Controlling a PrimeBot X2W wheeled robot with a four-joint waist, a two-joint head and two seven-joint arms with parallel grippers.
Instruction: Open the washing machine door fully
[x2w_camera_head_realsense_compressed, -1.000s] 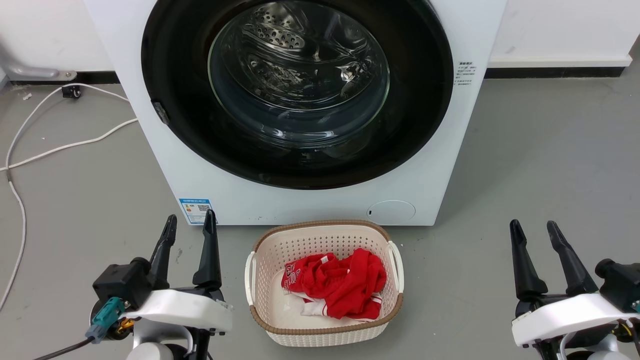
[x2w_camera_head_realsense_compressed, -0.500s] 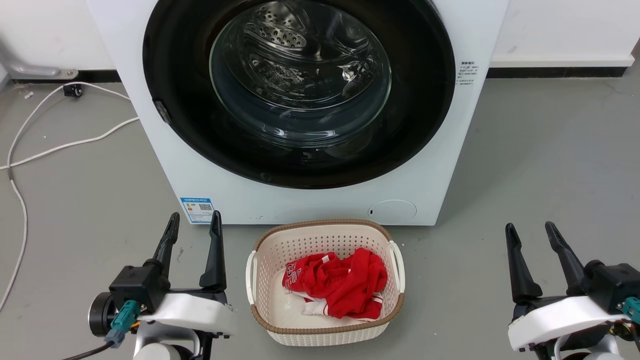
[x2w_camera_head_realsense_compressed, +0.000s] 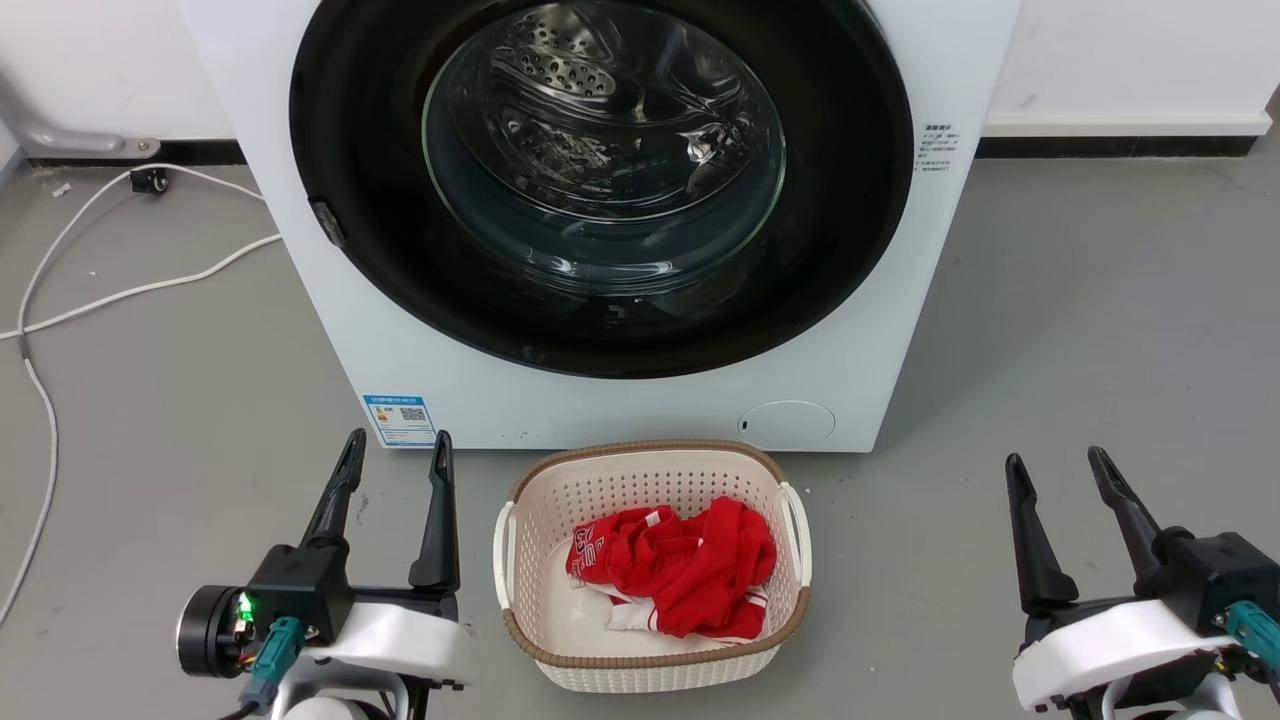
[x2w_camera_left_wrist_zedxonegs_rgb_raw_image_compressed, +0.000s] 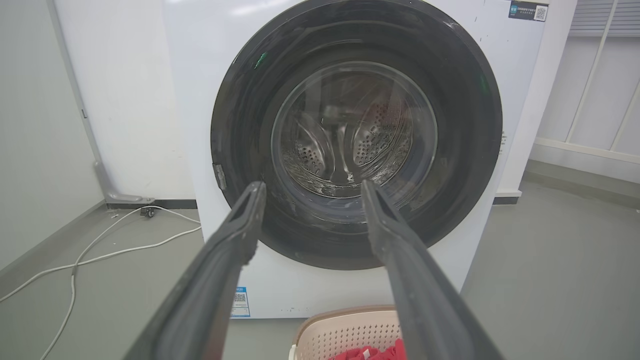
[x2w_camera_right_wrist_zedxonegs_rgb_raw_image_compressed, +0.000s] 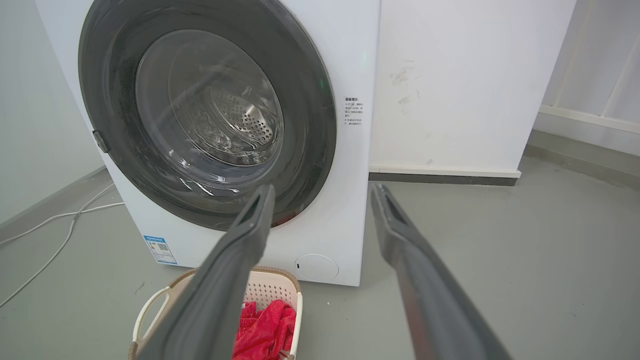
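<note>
Head view with both wrist views. The washing machine (x2w_camera_head_realsense_compressed: 640, 410) stands at 12 o'clock, its washing machine door (x2w_camera_head_realsense_compressed: 603, 180) lying closed against the white front, with a small tab (x2w_camera_head_realsense_compressed: 325, 222) at the door's 9 o'clock rim.

The left claw (x2w_camera_head_realsense_compressed: 398, 440) is at 7 o'clock and the right claw (x2w_camera_head_realsense_compressed: 1055, 458) at 5 o'clock. Both are spread and hold nothing, and both are well apart from the door.

Change over the last second: the left claw has crept toward 3 o'clock and its wrist has rolled, while the right claw has eased toward 9 o'clock. The machine has drifted a little too, so part of this is camera motion. This is judged to be only the start of an approach; the opening has not begun.

Count:
- one machine and one door
- two claws of two fingers each
- one basket (x2w_camera_head_realsense_compressed: 650, 460) on the floor at 6 o'clock
- one red heap of laundry (x2w_camera_head_realsense_compressed: 680, 565) in the basket, possibly more than one garment
- one blue label (x2w_camera_head_realsense_compressed: 400, 420)
- one round cap (x2w_camera_head_realsense_compressed: 787, 423)
- white cable (x2w_camera_head_realsense_compressed: 130, 290) at 9 o'clock
</note>
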